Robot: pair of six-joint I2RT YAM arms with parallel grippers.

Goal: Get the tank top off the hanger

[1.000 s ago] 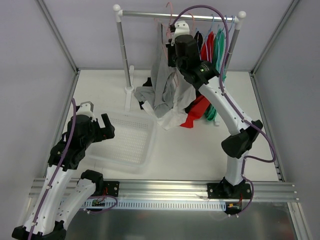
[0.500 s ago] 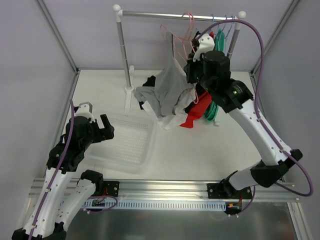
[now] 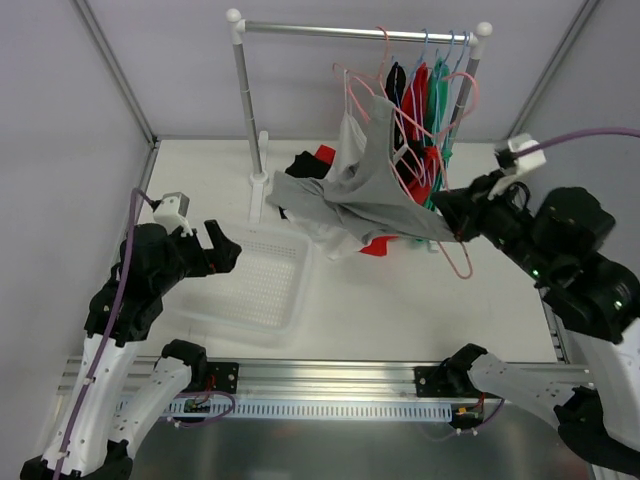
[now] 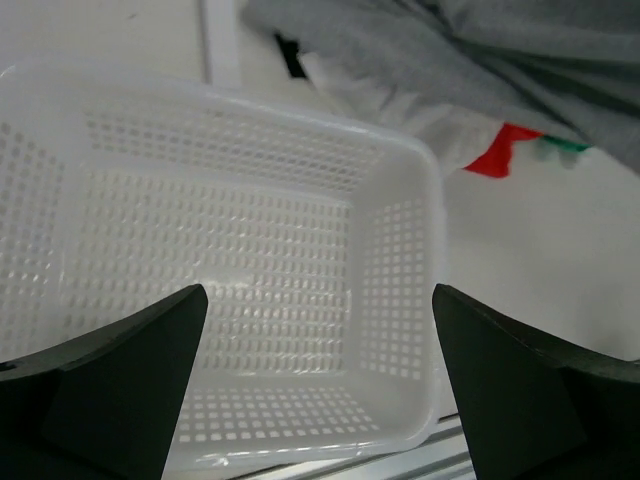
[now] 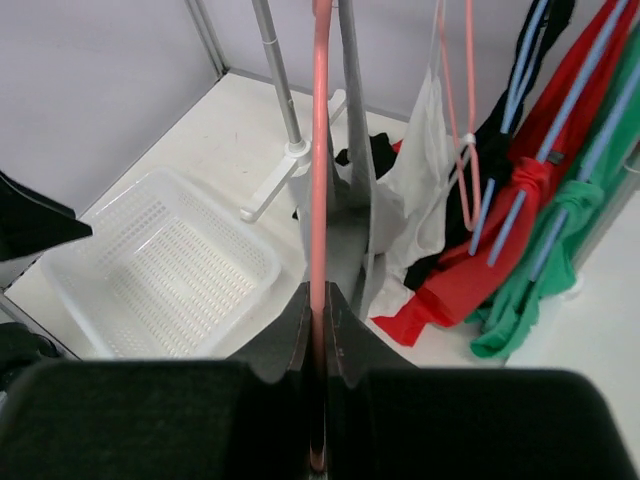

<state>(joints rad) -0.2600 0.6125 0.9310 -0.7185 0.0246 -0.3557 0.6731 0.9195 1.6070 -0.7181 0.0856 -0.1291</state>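
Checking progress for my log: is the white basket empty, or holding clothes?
Empty. The basket shows a bare perforated floor in the left wrist view; the grey tank top hangs outside it.

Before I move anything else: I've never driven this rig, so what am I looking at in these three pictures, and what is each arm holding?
Two robot arms are bolted at the near edge of a white table. The wide picture looks down from above and behind them. The other two come from a camera on each wrist. The left fingers are open and empty, above a white basket. The right fingers are shut on a pink hanger, whose hook is off the rail. The grey tank top is not yet off the hanger and stretches toward that arm. More tops hang on the rail, and a heap of clothes lies at its foot.
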